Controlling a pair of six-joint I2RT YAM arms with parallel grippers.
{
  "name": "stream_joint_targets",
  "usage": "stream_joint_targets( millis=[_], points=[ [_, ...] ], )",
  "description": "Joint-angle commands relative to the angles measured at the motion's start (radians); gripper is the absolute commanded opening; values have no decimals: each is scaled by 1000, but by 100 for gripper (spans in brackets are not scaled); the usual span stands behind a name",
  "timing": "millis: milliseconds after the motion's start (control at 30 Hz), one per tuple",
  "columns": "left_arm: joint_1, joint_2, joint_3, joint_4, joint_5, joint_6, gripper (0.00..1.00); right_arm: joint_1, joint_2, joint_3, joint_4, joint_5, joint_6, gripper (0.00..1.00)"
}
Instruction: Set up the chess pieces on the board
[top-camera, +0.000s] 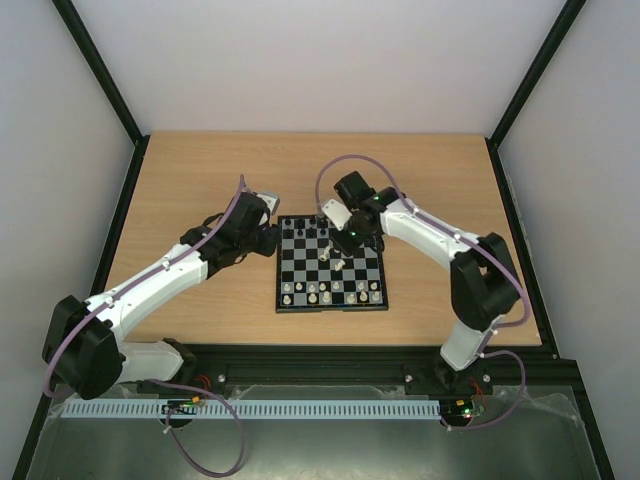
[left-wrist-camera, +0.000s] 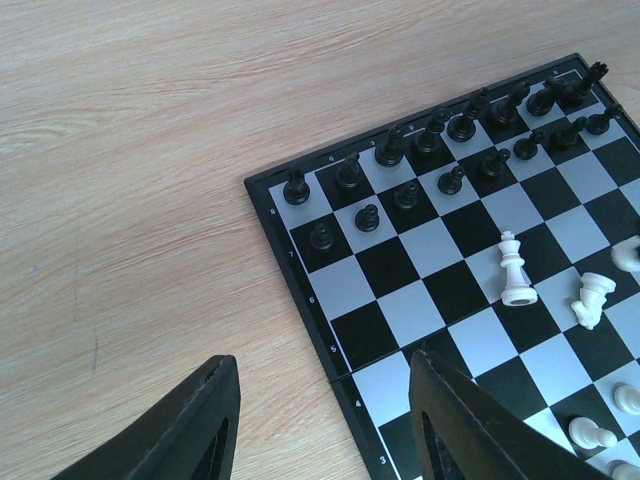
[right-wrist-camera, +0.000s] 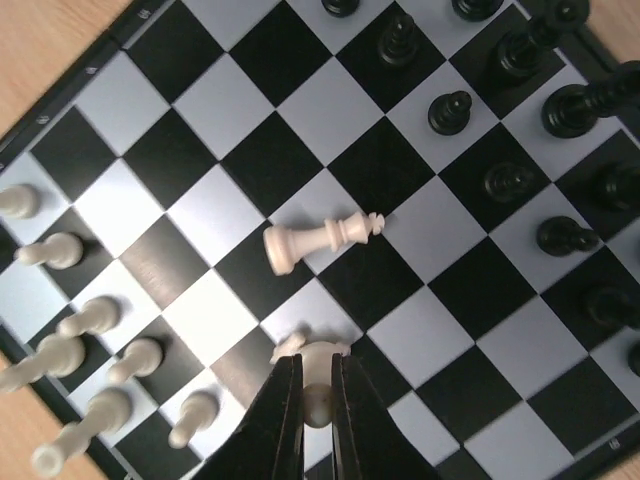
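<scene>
The board (top-camera: 279, 298) lies mid-table, between the two arms. Black chess pieces (right-wrist-camera: 452, 110) fill its two far rows, also in the left wrist view (left-wrist-camera: 405, 195). White pawns (right-wrist-camera: 92, 318) line the near side. A white king (right-wrist-camera: 318, 240) is on a middle square (left-wrist-camera: 515, 268). My right gripper (right-wrist-camera: 317, 368) is shut on a white chess piece (right-wrist-camera: 313, 349) just above a pale square near the king. My left gripper (left-wrist-camera: 325, 360) hangs open and empty over the board's left border (left-wrist-camera: 300, 265).
The board sits on a wooden table (top-camera: 200, 180) inside white walls with black frame posts. Bare wood (left-wrist-camera: 130, 200) lies left of the board. Both arms reach in from the near edge, and the right arm (top-camera: 440, 235) crosses over the board's far right corner.
</scene>
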Motion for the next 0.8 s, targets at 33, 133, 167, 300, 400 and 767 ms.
stream_joint_targets(
  millis=[33, 133, 167, 300, 400, 767],
  points=[
    [1, 8, 2, -7, 4, 9, 48, 3, -108, -106, -24, -60, -51, 3],
    [0, 9, 2, -7, 5, 9, 48, 5, -138, -175, -26, -91, -80, 3],
    [0, 10, 2, -7, 6, 9, 48, 5, -147, -194, -25, -99, -85, 3],
    [0, 14, 2, -9, 7, 9, 48, 20, -169, -242, -16, -79, -94, 3],
    [0, 17, 4, -9, 6, 11, 48, 36, -172, -270, -8, -68, -106, 3],
    [0, 23, 3, -10, -1, 10, 48, 68, -135, -292, 4, -41, -111, 4]
  ],
)
